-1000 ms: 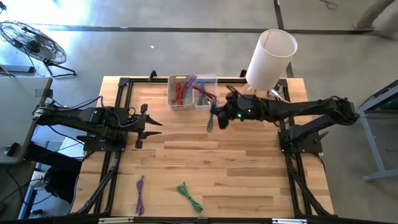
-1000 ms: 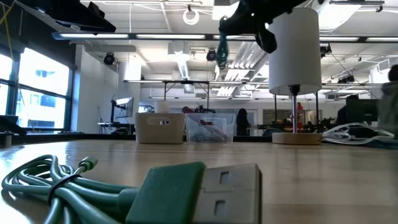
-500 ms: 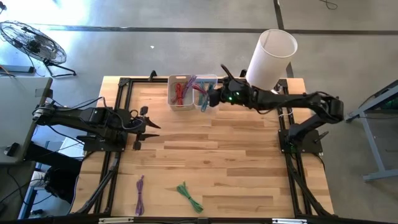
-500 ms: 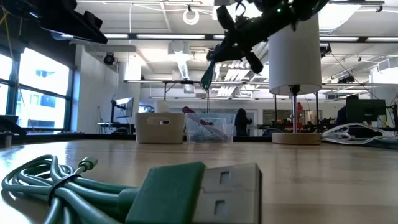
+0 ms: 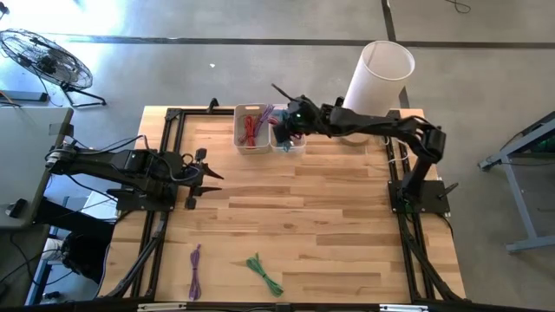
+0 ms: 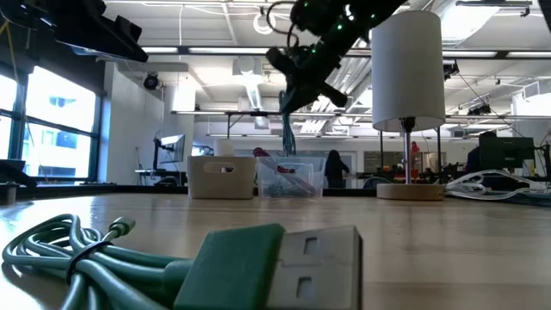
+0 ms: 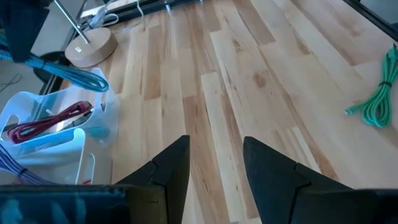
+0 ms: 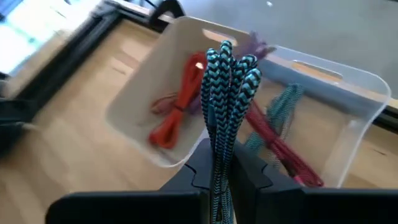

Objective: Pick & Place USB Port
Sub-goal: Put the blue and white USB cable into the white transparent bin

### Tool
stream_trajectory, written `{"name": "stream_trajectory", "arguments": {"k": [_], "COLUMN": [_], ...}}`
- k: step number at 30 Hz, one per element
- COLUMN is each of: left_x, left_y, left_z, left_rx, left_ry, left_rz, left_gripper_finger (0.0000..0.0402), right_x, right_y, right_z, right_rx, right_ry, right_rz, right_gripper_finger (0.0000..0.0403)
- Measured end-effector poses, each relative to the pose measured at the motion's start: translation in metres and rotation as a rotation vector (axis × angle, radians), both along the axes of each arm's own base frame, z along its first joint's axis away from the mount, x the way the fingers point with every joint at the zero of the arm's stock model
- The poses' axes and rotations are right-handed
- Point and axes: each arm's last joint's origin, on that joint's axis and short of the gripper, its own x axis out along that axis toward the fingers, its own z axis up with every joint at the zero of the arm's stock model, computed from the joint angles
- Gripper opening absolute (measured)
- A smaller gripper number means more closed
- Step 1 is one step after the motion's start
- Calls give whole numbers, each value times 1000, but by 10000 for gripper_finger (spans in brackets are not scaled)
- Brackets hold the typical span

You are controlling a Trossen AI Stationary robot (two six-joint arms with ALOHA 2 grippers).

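My right gripper [image 8: 221, 155] is shut on a bundled teal-and-black braided USB cable [image 8: 227, 81] and hovers over two bins at the table's far edge [image 5: 290, 121]. The white bin [image 8: 140, 93] has an orange-red cable lying in it. The clear bin [image 8: 367, 118] has red and teal cables lying in it. In the low view the bundle [image 6: 287, 129] hangs above the bins. My left gripper [image 7: 214, 146] is open and waits over the table's left side [image 5: 211, 173], touching nothing. My right gripper pinches the braided cable bundle between its two fingers near one end [image 8: 219, 134], holding several strands together. The bundle's looped end [image 8: 230, 59] sticks out past the fingertips. The bundle is lifted clear and hangs straight down below the gripper [image 6: 287, 142], above the bins.
A green cable [image 5: 264, 274] and a purple cable [image 5: 195, 269] lie near the table's near edge. A lamp with a tall white shade [image 5: 378, 80] stands at the far right, beside my right arm. A black frame [image 5: 165, 156] borders the bare wood in the middle.
My right gripper has carried the braided cable toward the table's far edge and left, from over the open wood beside the bins to above the bins. The bundle, which swung tilted on the way, now hangs straight down. The gripper stayed shut on it.
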Motion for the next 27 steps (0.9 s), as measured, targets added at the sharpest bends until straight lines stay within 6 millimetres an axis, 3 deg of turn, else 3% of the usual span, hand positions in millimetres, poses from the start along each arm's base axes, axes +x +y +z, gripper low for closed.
{"name": "stream_trajectory", "arguments": {"k": [4,18,27], "left_x": [-1,-3,-3], "left_y": [0,0,0], "left_z": [-2,-6,-6], "left_rx": [-7,-23,-22], "left_ry": [24,66,68], "left_rz": [-15,-17,-17], "left_gripper_finger": [146,146,146], "right_x": [3,-16,-15], "right_y": [-11,-49,-52], "right_z": [-8,-10,-27], "right_rx": [7,34,100], "right_ry": [20,19,79], "right_rz": [-25,-135,-112], "right_gripper_finger": [15,15,15]}}
